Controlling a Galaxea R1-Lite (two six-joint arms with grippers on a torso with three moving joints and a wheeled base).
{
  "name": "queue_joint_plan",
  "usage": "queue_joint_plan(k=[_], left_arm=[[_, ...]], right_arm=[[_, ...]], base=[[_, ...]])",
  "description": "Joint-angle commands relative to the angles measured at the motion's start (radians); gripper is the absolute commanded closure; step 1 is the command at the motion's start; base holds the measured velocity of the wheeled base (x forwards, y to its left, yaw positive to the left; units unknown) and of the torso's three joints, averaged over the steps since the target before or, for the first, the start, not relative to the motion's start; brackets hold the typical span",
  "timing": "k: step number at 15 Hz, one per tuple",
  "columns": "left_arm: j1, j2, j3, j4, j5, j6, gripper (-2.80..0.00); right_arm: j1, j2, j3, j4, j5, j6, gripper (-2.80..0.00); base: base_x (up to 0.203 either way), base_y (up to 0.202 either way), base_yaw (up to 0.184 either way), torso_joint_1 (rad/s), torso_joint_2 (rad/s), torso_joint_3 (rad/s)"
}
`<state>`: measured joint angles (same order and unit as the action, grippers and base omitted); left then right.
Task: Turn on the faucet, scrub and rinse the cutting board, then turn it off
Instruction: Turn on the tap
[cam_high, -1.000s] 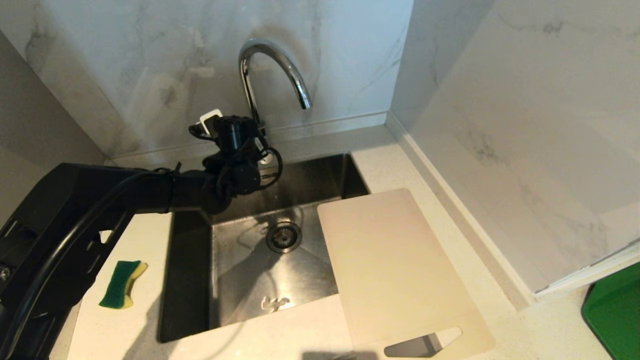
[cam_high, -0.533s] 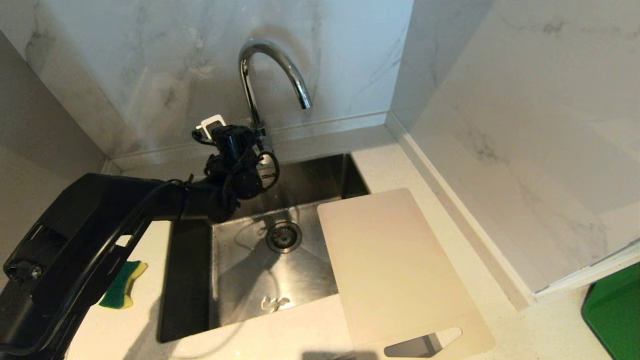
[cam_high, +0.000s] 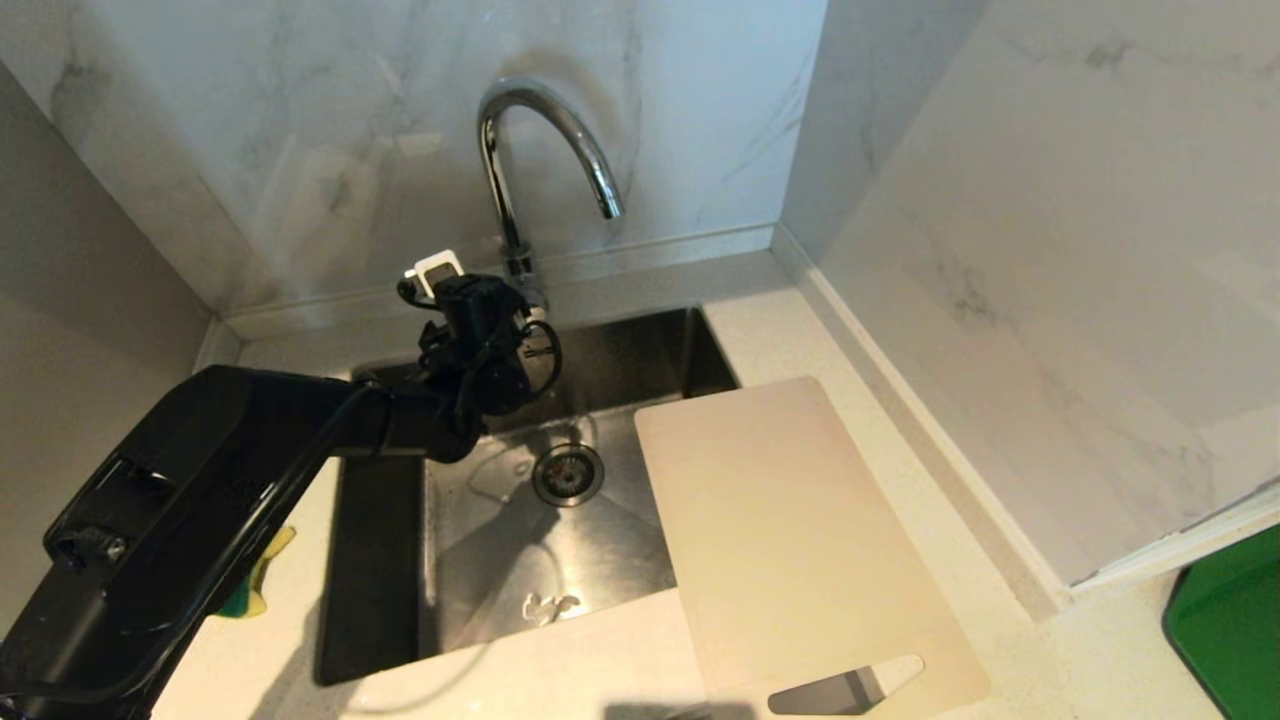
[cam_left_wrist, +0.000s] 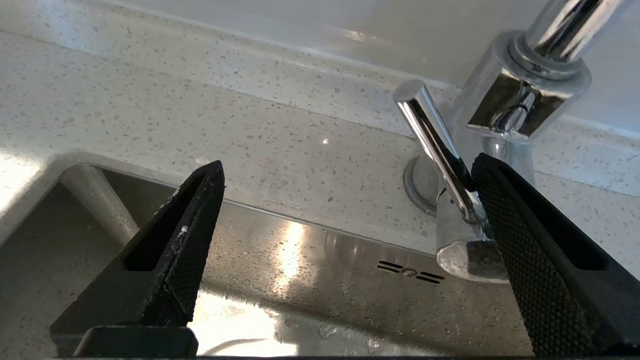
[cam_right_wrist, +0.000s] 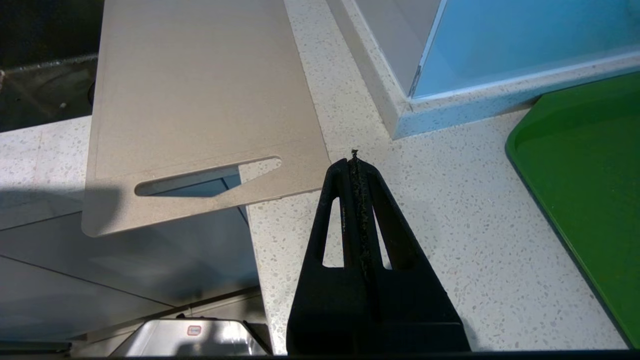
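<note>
Jaws: left gripper (cam_left_wrist: 345, 180) spread wide, empty | one finger (cam_left_wrist: 525, 240) at faucet (cam_high: 520, 160) lever | wrist lower than before

Dim, uneven light fills the head view. Glare streaks the faucet (cam_high: 545, 150) and the sink (cam_left_wrist: 280, 260) wall. The arm (cam_high: 200, 500) shadows the counter (cam_high: 560, 680). Each view is sharp, its near fingers crisp.

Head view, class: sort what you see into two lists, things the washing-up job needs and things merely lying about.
Needed for the job:
- faucet
- cutting board, overhanging the sink
- sponge, for scrubbing
- left tool, open beside the faucet lever

Lying about:
- green tray
- right tool, shut and parked above the counter
</note>
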<state>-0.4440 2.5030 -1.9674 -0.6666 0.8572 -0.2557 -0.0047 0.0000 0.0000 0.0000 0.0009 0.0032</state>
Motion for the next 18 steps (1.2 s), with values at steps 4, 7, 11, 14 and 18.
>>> queue_joint_plan(k=[4,7,11,14,18], left_arm=[[0.021,-0.048,0.004,0.004,0.044,-0.006,-2.80],[0.024,-0.095,0.026,0.017,0.052,-0.007,-2.80],[0.024,-0.125,0.091,0.019,0.046,-0.011,-2.80],[0.022,-0.091,0.058,0.019,0.043,-0.022,-2.80],[0.018,-0.060,0.021,0.026,0.043,-0.052,-2.80]], right_arm=[[0.000,0.000,0.002,0.000,0.001,0.000,0.00],[0.000,0.000,0.002,0.000,0.001,0.000,0.00],[0.000,0.000,0.000,0.000,0.001,0.000,0.00],[0.000,0.000,0.000,0.000,0.001,0.000,0.00],[0.000,0.000,0.002,0.000,0.001,-0.001,0.00]], base=[[0.000,0.000,0.000,0.000,0.00,0.000],[0.000,0.000,0.000,0.000,0.00,0.000],[0.000,0.000,0.000,0.000,0.00,0.000],[0.000,0.000,0.000,0.000,0.00,0.000],[0.000,0.000,0.000,0.000,0.00,0.000]])
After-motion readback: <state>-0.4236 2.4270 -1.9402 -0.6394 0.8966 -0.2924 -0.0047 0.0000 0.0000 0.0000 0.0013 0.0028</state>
